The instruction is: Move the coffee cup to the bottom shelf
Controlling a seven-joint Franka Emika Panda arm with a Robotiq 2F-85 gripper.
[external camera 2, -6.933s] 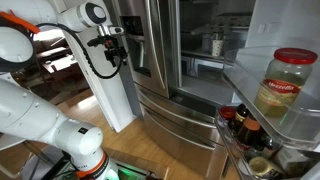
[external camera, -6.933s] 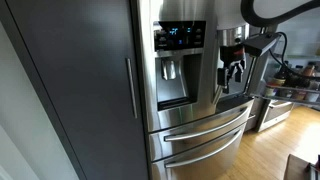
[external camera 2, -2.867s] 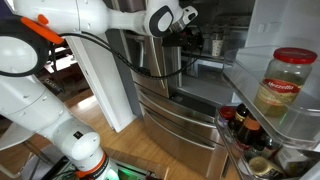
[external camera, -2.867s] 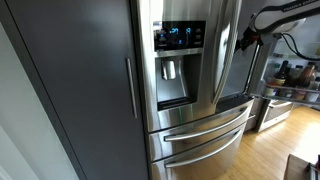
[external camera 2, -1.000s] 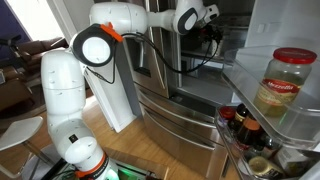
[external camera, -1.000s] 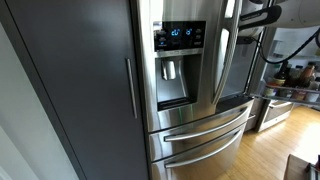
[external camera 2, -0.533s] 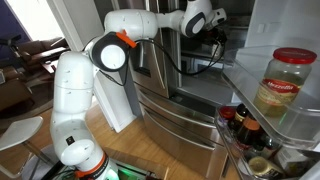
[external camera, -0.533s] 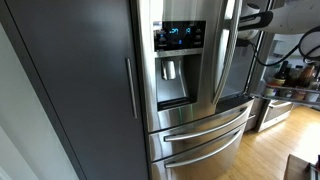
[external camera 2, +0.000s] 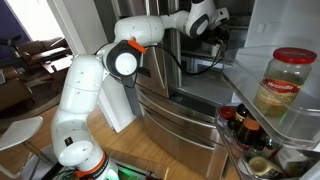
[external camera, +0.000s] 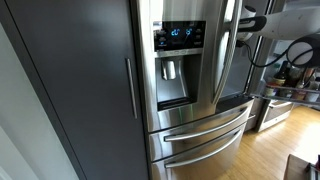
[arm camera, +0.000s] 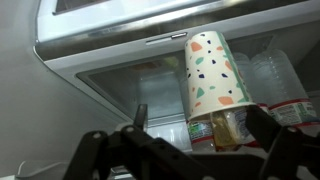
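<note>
Half into the reach: holding the gripper [arm camera: 195, 128] with its jaws spread wide and clamping nothing. Framing the cup [arm camera: 210, 75] in that gap in the wrist view, slightly right of centre and farther in, showing no contact yet. Leaving the cup, a pale paper one with coloured flecks, sitting high inside the fridge [external camera: 190, 100], just left of a row of water bottles [arm camera: 275, 80] and below a glass shelf [arm camera: 110, 45], in front of an amber bottle [arm camera: 225, 130]; failing to make out its actual support. Stretching the arm [external camera 2: 165, 22] up and across the steel front into the open compartment, well apart from the big jar [external camera 2: 283, 85] in the near door rack.

Having swung over the last few seconds from out beside the closed door to deep inside, and creeping a touch farther in during the last half second. Judging from that: nearing the end of the approach, with the grasp and the whole carry down to the bottom shelf remaining. Probably needing a short push forward before closing, while keeping clear of the water bottles on the right.
</note>
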